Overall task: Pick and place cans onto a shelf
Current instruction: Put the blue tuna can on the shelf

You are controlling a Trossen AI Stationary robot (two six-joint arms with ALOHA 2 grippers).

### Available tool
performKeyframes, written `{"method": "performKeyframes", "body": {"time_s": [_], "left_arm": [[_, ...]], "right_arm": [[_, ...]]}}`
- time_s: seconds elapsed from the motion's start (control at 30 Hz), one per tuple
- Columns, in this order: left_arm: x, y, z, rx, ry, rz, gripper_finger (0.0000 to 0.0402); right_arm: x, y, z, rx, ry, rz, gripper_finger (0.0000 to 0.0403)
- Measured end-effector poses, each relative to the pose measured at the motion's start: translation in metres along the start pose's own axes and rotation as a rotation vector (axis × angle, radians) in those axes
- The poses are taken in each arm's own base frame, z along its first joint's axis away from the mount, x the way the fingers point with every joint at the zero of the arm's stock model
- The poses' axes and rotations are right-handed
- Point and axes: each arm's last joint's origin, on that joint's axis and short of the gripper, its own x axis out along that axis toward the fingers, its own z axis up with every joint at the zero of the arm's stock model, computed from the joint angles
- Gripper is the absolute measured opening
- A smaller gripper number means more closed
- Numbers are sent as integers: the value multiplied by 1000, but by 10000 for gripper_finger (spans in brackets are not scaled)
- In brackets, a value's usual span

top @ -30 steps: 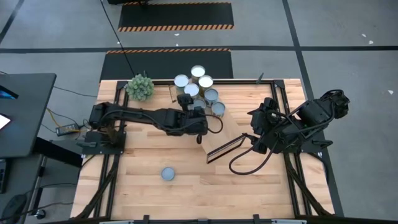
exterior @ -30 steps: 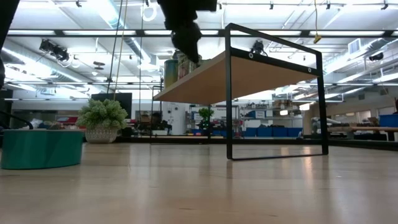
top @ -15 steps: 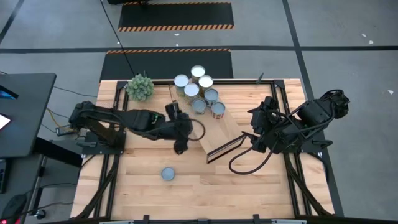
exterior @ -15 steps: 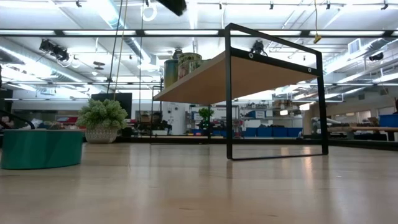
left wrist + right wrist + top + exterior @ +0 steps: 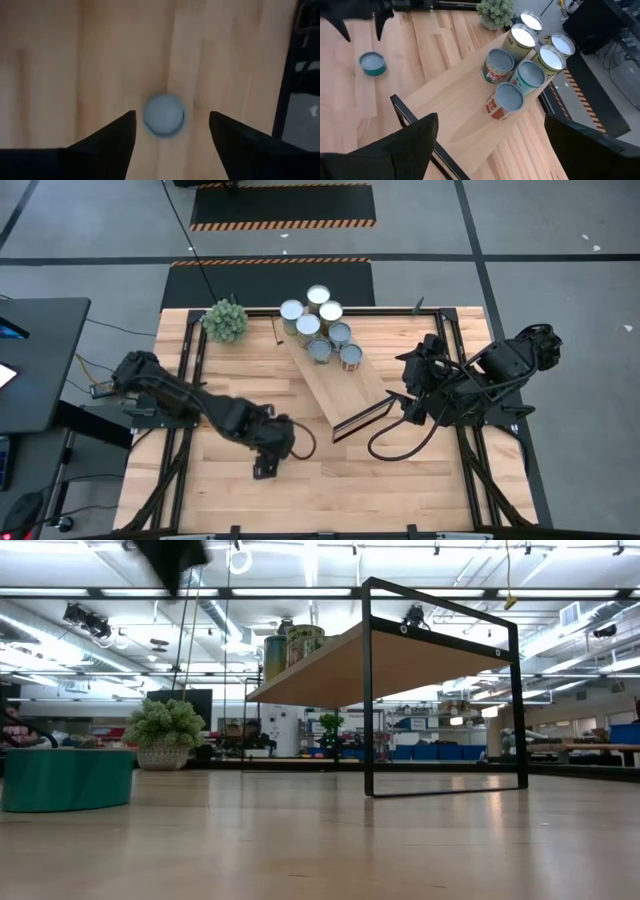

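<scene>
Several cans (image 5: 322,328) with pale tops stand together on the far end of the light-wood shelf (image 5: 350,385); they also show in the right wrist view (image 5: 520,75). One low teal can (image 5: 164,116) stands alone on the table near the front left, also in the low view (image 5: 65,778). My left gripper (image 5: 172,117) is open and hovers above this can, fingers on either side without touching it; it hides the can in the high view (image 5: 264,466). My right gripper (image 5: 410,406) is open and empty beside the shelf's dark-framed end.
A green spiky plant ball (image 5: 226,319) sits at the table's far left corner. The shelf's black frame (image 5: 440,690) stands tall at its near end. Bare tabletop (image 5: 400,480) lies along the front right.
My left gripper has drawn back from the cans on the shelf's far end and gone toward the table's near edge, ending above the lone teal can. A can it covered a second ago now stands uncovered on the shelf.
</scene>
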Motion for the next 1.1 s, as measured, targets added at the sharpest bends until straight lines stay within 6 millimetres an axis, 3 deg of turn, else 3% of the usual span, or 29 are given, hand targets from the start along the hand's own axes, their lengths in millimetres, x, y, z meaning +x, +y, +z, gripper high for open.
{"method": "performKeyframes", "body": {"time_s": [0.37, 0.5, 0.7, 1.1], "left_arm": [[67, -12, -48, -135, 109, -52, 332], [80, -11, -64, -161, 155, -37, 354], [98, -15, -82, -194, 157, -73, 357], [114, -2, -89, -254, 37, 37, 357]], "right_arm": [[0, 4, 5, 18, -26, 62, 373], [0, 5, 6, 28, -28, 78, 373], [0, 5, 6, 32, -28, 81, 373], [0, 5, 6, 27, -29, 81, 373]]}}
